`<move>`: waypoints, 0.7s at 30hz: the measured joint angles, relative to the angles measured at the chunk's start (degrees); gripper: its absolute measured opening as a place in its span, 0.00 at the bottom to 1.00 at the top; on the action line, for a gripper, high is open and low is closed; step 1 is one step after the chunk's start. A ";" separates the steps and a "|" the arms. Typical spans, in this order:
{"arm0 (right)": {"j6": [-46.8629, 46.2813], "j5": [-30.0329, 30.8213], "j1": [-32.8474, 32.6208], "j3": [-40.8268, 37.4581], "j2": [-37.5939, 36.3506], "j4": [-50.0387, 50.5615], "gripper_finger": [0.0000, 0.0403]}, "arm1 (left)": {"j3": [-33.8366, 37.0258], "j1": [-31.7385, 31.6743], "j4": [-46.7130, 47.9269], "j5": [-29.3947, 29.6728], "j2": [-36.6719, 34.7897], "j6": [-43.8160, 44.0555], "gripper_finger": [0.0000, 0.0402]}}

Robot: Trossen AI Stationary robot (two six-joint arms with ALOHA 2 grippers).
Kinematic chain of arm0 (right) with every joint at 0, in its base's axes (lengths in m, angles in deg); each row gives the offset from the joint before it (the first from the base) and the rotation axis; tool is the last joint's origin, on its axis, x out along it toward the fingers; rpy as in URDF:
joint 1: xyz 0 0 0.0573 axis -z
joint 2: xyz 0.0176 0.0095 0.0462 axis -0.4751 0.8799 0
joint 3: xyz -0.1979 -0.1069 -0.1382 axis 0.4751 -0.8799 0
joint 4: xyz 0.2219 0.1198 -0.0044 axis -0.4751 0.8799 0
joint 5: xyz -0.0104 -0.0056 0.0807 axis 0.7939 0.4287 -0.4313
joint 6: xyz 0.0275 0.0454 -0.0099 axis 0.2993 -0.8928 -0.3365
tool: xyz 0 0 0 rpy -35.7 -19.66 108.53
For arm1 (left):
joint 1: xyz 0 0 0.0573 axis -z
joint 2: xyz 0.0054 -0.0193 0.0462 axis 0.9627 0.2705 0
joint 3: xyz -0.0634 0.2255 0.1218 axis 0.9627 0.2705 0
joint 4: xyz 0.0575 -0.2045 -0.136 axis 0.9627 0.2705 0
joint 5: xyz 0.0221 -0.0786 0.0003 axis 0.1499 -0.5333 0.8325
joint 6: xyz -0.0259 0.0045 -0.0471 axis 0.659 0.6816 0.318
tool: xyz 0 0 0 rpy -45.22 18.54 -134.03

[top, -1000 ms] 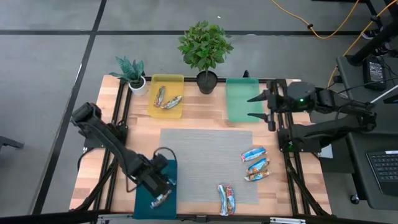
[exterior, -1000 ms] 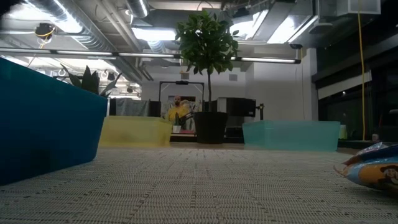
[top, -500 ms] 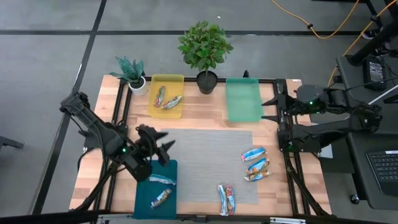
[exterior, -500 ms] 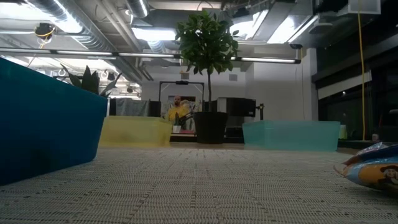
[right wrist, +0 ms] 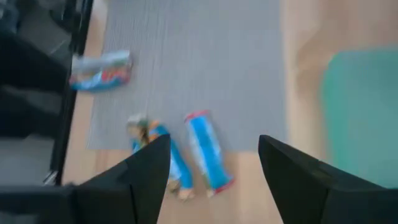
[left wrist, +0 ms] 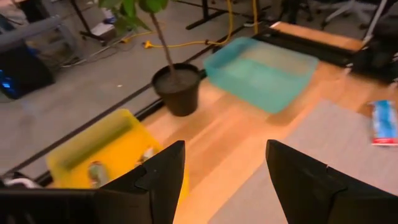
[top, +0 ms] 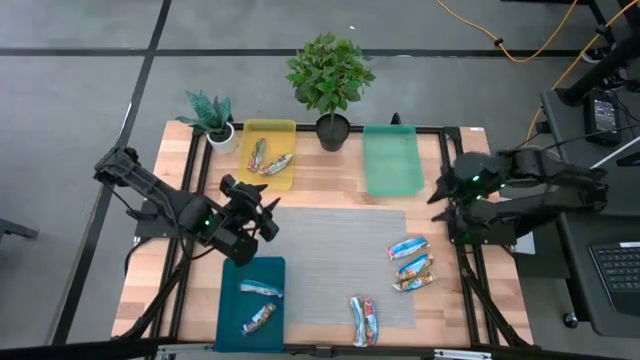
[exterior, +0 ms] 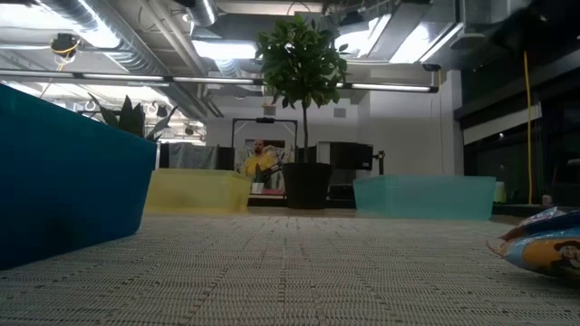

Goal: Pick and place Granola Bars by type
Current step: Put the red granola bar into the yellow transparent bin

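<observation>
Three Granola Bars [top: 411,265] lie on the right part of the grey mat [top: 320,250], and the right wrist view shows them [right wrist: 208,149]. Two more [top: 365,320] lie at the mat's near edge. Two rest in the dark teal tray [top: 258,305] and two in the yellow tray [top: 268,158]. The green tray [top: 390,160] holds nothing. My left gripper [top: 271,218] hangs open above the mat's left edge, between the yellow and teal trays; its fingers [left wrist: 155,180] are empty. My right gripper [top: 436,192] is open beyond the mat's right edge, tipped down toward the three bars.
A tall potted plant [top: 331,85] stands at the far edge between the yellow and green trays. A small plant [top: 213,118] stands left of the yellow tray. In the low view one bar [exterior: 544,246] lies at the right. Bare mat fills the middle.
My left gripper has risen out of the dark teal tray and moved toward the far edge, turning from pointing down to nearly level; two bars now show in that tray. My right gripper has come down a little toward the near edge and tipped downward.
</observation>
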 joint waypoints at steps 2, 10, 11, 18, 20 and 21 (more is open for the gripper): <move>-2.16 -2.47 -1.80 -3.79 0.41 -1.17 0.61 | 0.00 -0.57 1.46 0.00 0.00 0.01 0.54; -9.88 -2.93 -12.30 -15.69 1.61 -16.85 0.61 | 0.00 -0.83 6.32 -0.01 -0.01 0.24 0.52; -10.12 -1.83 -13.50 -16.60 2.01 -18.74 0.61 | 0.00 -0.83 6.95 -0.02 -0.09 0.72 0.52; -18.27 -0.33 -16.57 -24.07 5.53 -30.49 0.61 | 0.00 -1.42 10.11 0.29 -0.33 5.46 0.51; -18.99 -0.34 -16.53 -25.59 6.41 -31.59 0.61 | 0.00 -1.69 10.10 -0.14 -0.33 5.90 0.51; -19.06 -0.16 -16.52 -26.03 6.84 -32.01 0.61 | 0.00 -1.78 10.10 -0.40 -0.33 6.02 0.51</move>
